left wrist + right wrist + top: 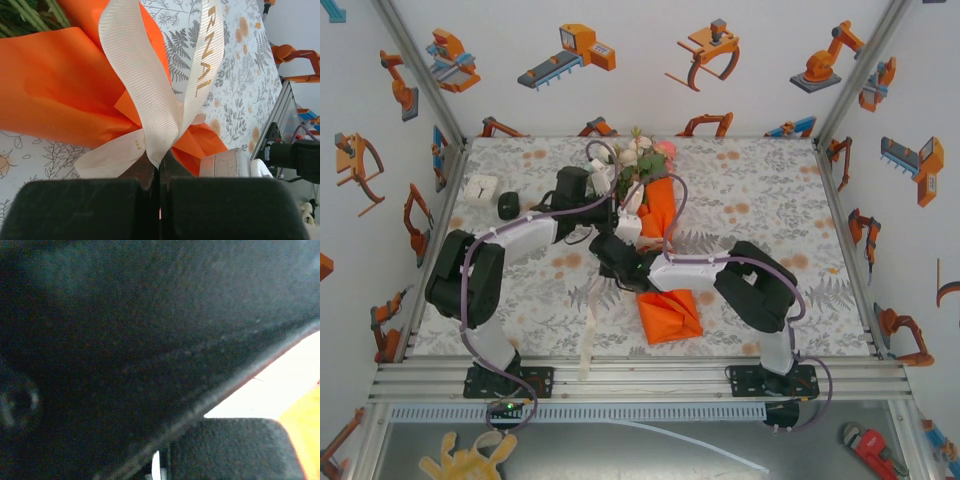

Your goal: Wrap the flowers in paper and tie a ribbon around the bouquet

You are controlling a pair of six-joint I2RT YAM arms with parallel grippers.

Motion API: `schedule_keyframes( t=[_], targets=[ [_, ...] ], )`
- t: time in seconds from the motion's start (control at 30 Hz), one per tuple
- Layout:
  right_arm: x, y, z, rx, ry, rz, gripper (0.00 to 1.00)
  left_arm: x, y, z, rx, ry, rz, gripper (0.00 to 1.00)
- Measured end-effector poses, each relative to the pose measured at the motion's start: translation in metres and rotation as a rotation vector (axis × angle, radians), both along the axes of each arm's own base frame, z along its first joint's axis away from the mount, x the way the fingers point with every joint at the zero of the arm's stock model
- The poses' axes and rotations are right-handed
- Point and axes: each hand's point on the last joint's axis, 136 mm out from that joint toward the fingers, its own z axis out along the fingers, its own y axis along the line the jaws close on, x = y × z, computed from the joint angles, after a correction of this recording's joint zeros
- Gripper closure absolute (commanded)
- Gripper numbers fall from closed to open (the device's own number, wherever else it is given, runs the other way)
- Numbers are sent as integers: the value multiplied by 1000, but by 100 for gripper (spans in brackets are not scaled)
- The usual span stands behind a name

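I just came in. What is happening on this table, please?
Two robot arms are working on a bouquet in the middle of the table: flowers already sit in a cone of orange paper. The left gripper is shut on a cream ribbon where its strands cross against the paper, so the tying seems under way. The right gripper is close beside the bouquet, but its own camera is dark and I cannot tell whether it holds anything.

bright orange paper (60, 90); cream ribbed ribbon (135, 75) with gold letters; grey fern-print tablecloth (235, 85); pink, white flowers (642, 155)
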Motion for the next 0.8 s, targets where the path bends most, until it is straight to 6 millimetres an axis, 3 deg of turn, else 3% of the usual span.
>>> schedule_keyframes(
  t=[0.13, 0.3, 0.47, 0.8],
  targets=[
    [-4, -5, 4, -90, -14, 111, 100, -1, 3, 1, -6, 9, -7, 100],
    [-16, -36, 20, -234, -74, 241, 100, -17, -9, 17, -44, -8, -76, 100],
    [-22, -54, 30, -302, -87, 348, 100, -28, -20, 29, -78, -31, -129, 100],
    [-21, -64, 32, -274, -17, 529, 100, -19, -16, 19, -42, -29, -80, 100]
  ],
)
